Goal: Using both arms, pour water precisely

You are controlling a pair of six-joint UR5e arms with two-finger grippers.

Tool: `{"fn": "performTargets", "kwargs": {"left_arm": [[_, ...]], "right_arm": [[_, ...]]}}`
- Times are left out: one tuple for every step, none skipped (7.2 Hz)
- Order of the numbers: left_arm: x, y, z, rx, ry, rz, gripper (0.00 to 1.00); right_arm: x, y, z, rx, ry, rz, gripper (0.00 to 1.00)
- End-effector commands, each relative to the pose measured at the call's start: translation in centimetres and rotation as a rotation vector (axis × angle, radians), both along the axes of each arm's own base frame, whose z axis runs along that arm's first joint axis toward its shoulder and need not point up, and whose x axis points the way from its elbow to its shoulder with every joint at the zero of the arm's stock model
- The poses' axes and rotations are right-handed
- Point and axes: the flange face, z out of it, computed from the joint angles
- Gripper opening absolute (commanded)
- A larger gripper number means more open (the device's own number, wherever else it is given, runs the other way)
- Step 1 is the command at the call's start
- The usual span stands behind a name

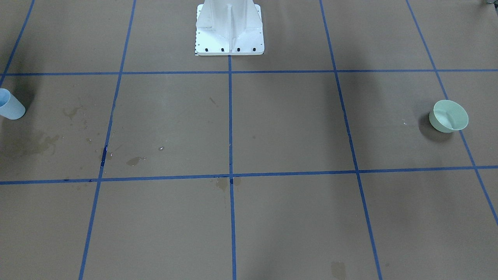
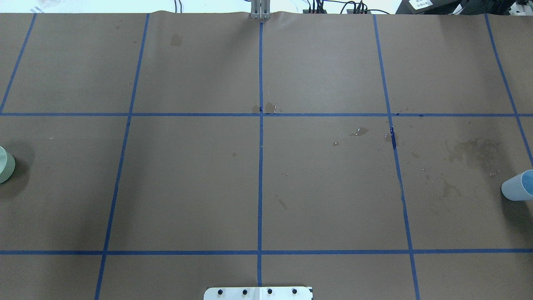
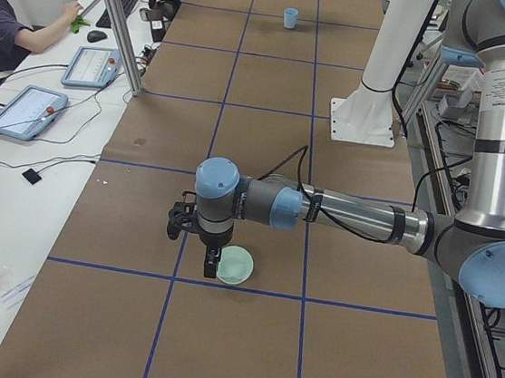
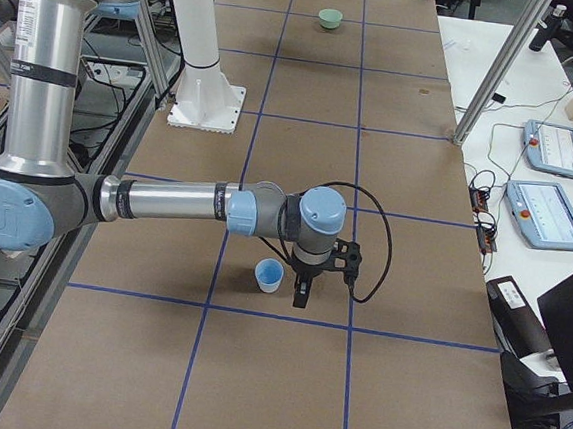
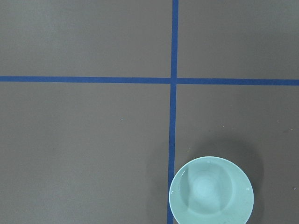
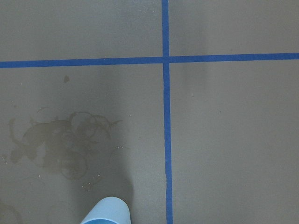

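**Exterior front-facing.** Brown paper-covered worktop [image 1: 288,124] marked off by a grid of blue tape [image 1: 230,116]. The white pedestal [image 1: 229,31] stands at the top centre. A pale blue cup [image 1: 11,105] stands upright at the view's left edge, and a pale green bowl [image 1: 448,116] sits far across at the right. A few glinting water droplets [image 1: 161,148] lie among dull brown stains [image 1: 134,160] in the cup's half of the worktop. Neither arm appears.

**Overhead exterior.** The bowl is cut by the left edge and the cup by the right. The droplets and stains lie right of centre.

**Exterior left.** The near left arm [image 3: 358,219] reaches out level over the worktop. The left tool [image 3: 211,262] points down from well above the bowl's height; whether the fingers are apart or together cannot be told. A seated person [image 3: 7,24] is at the side desk.

**Exterior right.** The near right arm [image 4: 167,204] is stretched out likewise. The right tool [image 4: 302,294] hangs down from well above the cup's height; its finger spacing cannot be told. The cup's contents cannot be made out.

**Left wrist-mounted.** The bowl, seen from above, lies just right of a tape line.

**Right wrist-mounted.** The cup's rim shows at the bottom edge, beside ring-shaped stains.
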Motion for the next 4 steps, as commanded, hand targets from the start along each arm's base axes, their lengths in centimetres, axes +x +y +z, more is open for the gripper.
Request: {"fn": "performTargets", "kwargs": {"left_arm": [[0.00, -0.04, -0.07, 0.003, 0.000, 0.001, 1.00], [-0.01, -0.04, -0.13, 0.005, -0.001, 0.001, 1.00], [-0.01, 0.04, 0.02, -0.004, 0.000, -0.004, 1.00], [-0.02, 0.31, 0.22, -0.009, 0.000, -0.005, 1.00]], "right_arm": [[0.01, 0.16, -0.09, 0.004, -0.001, -0.001, 0.99], [0.00, 0.09, -0.09, 0.004, -0.001, -0.001, 0.99], [0.00, 0.01, -0.17, 0.006, -0.001, 0.000, 0.99], [-0.01, -0.05, -0.30, 0.007, -0.001, 0.000, 0.99]]}}
